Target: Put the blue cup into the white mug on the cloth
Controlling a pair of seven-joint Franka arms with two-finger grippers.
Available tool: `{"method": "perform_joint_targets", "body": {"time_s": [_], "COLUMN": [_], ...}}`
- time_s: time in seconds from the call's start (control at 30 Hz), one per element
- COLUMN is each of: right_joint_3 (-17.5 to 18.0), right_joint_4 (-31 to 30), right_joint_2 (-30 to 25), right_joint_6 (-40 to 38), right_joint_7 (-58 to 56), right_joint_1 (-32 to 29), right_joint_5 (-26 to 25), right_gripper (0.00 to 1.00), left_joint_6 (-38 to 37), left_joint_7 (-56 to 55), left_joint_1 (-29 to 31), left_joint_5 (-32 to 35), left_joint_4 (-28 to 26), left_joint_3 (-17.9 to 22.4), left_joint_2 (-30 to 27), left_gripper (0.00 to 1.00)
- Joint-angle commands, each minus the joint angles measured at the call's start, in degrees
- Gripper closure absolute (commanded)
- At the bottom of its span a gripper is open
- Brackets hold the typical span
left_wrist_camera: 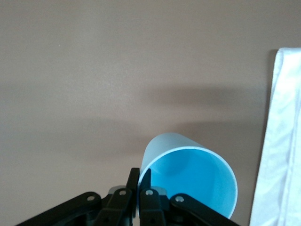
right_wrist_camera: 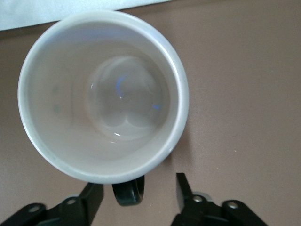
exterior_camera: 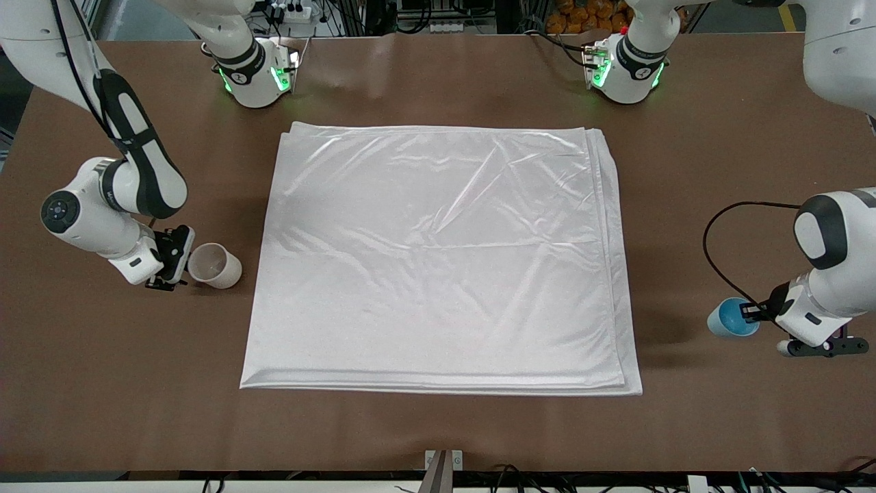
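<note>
The white cloth point(exterior_camera: 438, 253) lies flat in the middle of the table. The white mug point(exterior_camera: 214, 266) stands on the bare table beside the cloth's edge, toward the right arm's end. My right gripper point(exterior_camera: 172, 259) is open at the mug. In the right wrist view point(right_wrist_camera: 138, 184) its fingers stand on either side of the black handle point(right_wrist_camera: 128, 190), apart from it. The blue cup point(exterior_camera: 731, 317) is off the cloth, toward the left arm's end. My left gripper point(exterior_camera: 753, 312) is shut on the cup's rim point(left_wrist_camera: 188, 181), one finger inside and one outside point(left_wrist_camera: 140, 178).
The cloth's edge shows in the left wrist view point(left_wrist_camera: 282, 141) and in the right wrist view point(right_wrist_camera: 56, 9). Both arm bases point(exterior_camera: 256, 72) point(exterior_camera: 626, 68) stand at the table's edge farthest from the front camera. Brown table point(exterior_camera: 438, 431) surrounds the cloth.
</note>
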Motion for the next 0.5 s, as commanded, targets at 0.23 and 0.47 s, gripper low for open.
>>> {"method": "perform_joint_targets", "body": {"time_s": [0.23, 0.47], "right_joint_3": [0.2, 0.1], "right_joint_4": [2.7, 4.1], "right_joint_2": [0.7, 0.4], "right_joint_6": [0.2, -0.5], "right_joint_7": [-1.5, -1.7], "right_joint_1": [-0.6, -0.1], "right_joint_5": [1.1, 1.0], "right_gripper": [1.00, 1.00], "left_joint_6": [-5.8, -8.8], "left_joint_7": [-0.9, -0.9], "left_joint_1": [-0.2, -0.2], "left_joint_5": [-1.1, -1.1], "left_joint_4": [-0.8, -0.8], "left_joint_3": [-0.8, -1.2], "left_joint_2": [-4.6, -6.2], "left_gripper": [1.00, 1.00]}}
